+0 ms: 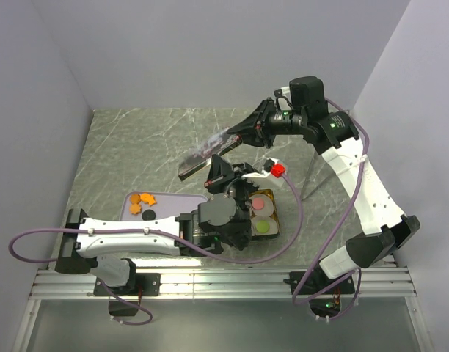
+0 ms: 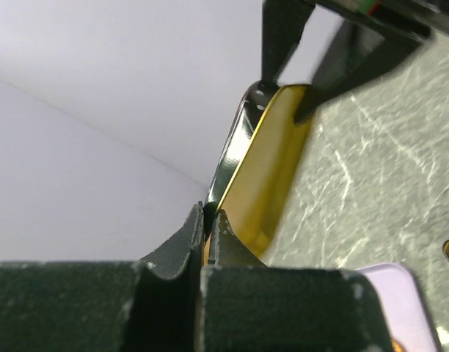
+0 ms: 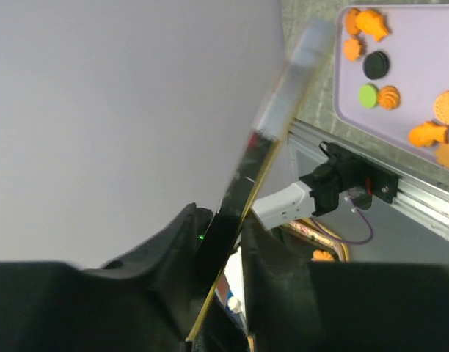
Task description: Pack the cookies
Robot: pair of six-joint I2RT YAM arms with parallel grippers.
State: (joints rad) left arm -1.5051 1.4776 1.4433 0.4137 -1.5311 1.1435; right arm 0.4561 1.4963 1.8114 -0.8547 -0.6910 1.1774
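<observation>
Pinching the near edge of a dark, gold-lined lid [image 2: 265, 169], the left gripper [image 2: 210, 216] is pressed tight on it, and the far edge is clamped by the right gripper [image 3: 221, 227]. The cookies [image 3: 389, 97] are scattered on a lavender tray [image 3: 415, 44].

You work in a robot lab cell: plain pale partition walls [image 1: 210, 51] box in a marble-pattern tabletop [image 1: 136, 147], with an aluminium mounting rail [image 1: 224, 282] along its near edge.

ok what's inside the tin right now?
A pink disc and a green disc show inside the tin. The left arm covers the tin's left half, so anything there is hidden.
</observation>
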